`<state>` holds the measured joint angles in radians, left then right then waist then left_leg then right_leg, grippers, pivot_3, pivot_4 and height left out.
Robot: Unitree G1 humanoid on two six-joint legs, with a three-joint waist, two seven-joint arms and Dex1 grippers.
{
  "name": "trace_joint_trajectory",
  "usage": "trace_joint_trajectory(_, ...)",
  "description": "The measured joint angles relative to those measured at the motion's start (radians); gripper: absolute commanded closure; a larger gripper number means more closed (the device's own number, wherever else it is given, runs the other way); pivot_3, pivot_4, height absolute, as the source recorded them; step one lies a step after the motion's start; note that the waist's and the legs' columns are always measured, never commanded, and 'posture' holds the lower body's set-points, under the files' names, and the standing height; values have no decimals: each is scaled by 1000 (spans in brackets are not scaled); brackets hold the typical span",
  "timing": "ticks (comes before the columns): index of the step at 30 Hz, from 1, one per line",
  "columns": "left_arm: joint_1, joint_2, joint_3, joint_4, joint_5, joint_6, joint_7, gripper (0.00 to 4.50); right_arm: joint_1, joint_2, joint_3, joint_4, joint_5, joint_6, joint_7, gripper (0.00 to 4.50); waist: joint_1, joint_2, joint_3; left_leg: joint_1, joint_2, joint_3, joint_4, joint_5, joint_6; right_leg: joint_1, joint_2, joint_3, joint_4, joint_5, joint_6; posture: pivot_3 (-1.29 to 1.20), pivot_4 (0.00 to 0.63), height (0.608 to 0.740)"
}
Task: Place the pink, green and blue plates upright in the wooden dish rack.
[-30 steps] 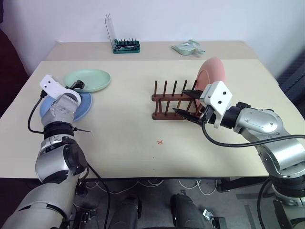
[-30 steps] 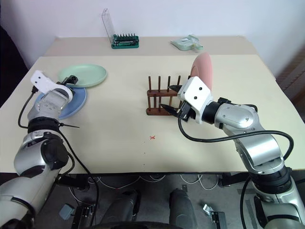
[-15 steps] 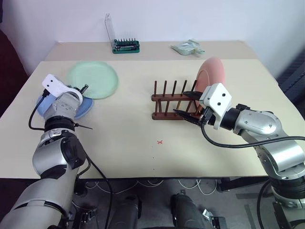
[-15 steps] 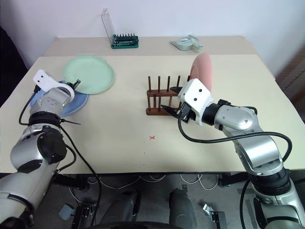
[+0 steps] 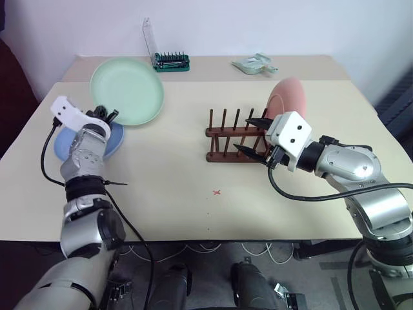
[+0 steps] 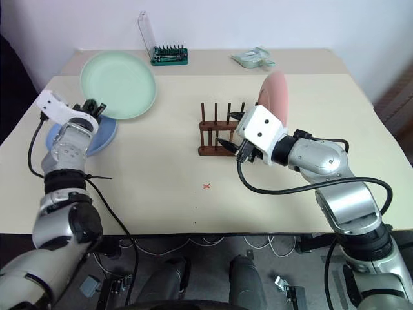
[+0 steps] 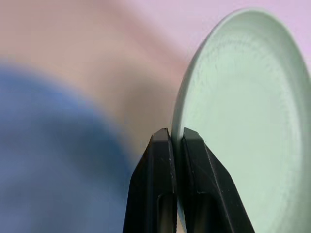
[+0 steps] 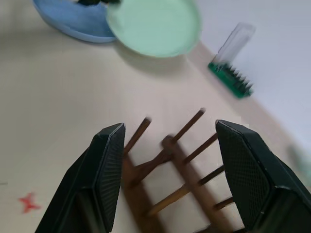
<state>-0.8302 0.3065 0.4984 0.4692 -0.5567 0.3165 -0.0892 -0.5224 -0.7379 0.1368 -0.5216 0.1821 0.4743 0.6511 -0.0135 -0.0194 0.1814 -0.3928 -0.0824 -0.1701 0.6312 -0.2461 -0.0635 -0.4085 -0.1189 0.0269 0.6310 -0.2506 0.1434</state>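
round mint-green plastic plate [image 5: 127, 91] – matt, smooth. round light-blue plastic plate [image 5: 111, 143] – same finish. salmon-pink plate [image 5: 289, 95] matt too. dark brown wooden peg rack [image 5: 231, 137] w/ low sheen; cream tabletop [image 5: 174, 181] smooth.

My left gripper [image 5: 106, 116] is pinched tight, its two fingers [image 7: 163, 160] nearly meeting, with the wrist tipped a little upward at the far left. My right gripper [image 5: 253, 137] points level toward the left, jaws partly open, forearm reaching in from the right.
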Motion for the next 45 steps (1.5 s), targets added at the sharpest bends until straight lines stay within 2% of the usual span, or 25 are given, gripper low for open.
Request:
trace_joint_trajectory(4, 66, -64, -136, -298, 28, 9, -11, 4449, -71, 7, 123, 75, -186, -125, -12, 1494, 1, 0, 0, 0, 0, 1, 0, 0, 0, 0, 0, 0, 0, 0, 0, 0, 150, 740)
trace_joint_trajectory(8, 137, -149, -252, -493, 86, 54, 67, 4449, -154, 26, 251, 230, -450, -287, -101, 1494, -4, 0, 0, 1, 0, 2, 0, 0, -1, 0, 0, 1, 0, 0, -1, 0, 150, 740)
trace_joint_trajectory(10, 164, -178, -312, -552, 111, 76, 92, 4449, -178, 51, 275, 281, -532, -339, -135, 1494, -2, 0, 0, 1, 1, 2, -1, 1, -2, -1, 1, 1, 0, 0, -1, 0, 150, 740)
trace_joint_trajectory(17, 192, -225, -374, -724, 132, 149, 136, 4449, -183, 107, 311, 370, -672, -456, -155, 1494, -1, 0, 0, 1, 1, 2, 0, 1, -2, 0, 1, 1, -1, 1, -1, 0, 150, 740)
trace_joint_trajectory(28, 243, -269, -400, -817, 85, 252, 121, 4449, -206, 182, 312, 503, -819, -517, -219, 1494, -1, 0, 0, 1, 1, 2, 0, 1, -2, 0, 1, 2, -1, 1, -1, 0, 150, 740)
trace_joint_trajectory(31, 253, -271, -401, -820, 82, 275, 119, 4500, -206, 197, 310, 509, -829, -520, -225, 2316, -2, 0, 0, 1, 1, 2, 0, 1, -2, 0, 2, 2, -1, 1, -1, 0, 150, 740)
trace_joint_trajectory(35, 253, -274, -373, -818, 78, 285, 120, 4500, -204, 199, 305, 503, -838, -534, -226, 4245, -2, 0, 0, 1, 1, 2, -1, 1, -2, 0, 2, 1, -1, 1, -2, 0, 150, 740)
trace_joint_trajectory(36, 253, -278, -358, -812, 73, 286, 120, 4171, -201, 199, 301, 497, -841, -538, -230, 4498, -2, 0, 0, 1, 1, 2, -1, 1, -2, 0, 2, 1, -1, 1, -1, 0, 150, 740)
trace_joint_trajectory(38, 251, -282, -345, -805, 63, 285, 119, 3428, -196, 199, 296, 486, -846, -543, -229, 4500, -1, 0, 0, 1, 1, 2, 0, 1, -2, 0, 1, 1, -1, 1, -1, 0, 150, 740)
trace_joint_trajectory(42, 227, -300, -314, -800, 17, 282, 111, 1513, -188, 205, 292, 487, -855, -538, -227, 4500, 0, 0, 0, 1, 1, 2, 0, 1, -2, 1, 1, 1, -1, 1, -2, 0, 150, 740)
trace_joint_trajectory(44, 212, -310, -281, -784, -7, 271, 119, 383, -187, 206, 290, 487, -862, -540, -227, 4500, -2, 0, 0, 1, 1, 2, 0, 1, -2, 0, 2, 1, -1, 1, -2, 0, 150, 740)
trace_joint_trajectory(45, 201, -314, -259, -774, -21, 260, 128, 25, -187, 206, 289, 487, -865, -540, -227, 4500, -3, 0, 0, 1, 1, 2, 0, 1, -2, 0, 2, 1, -1, 1, -2, 0, 150, 740)
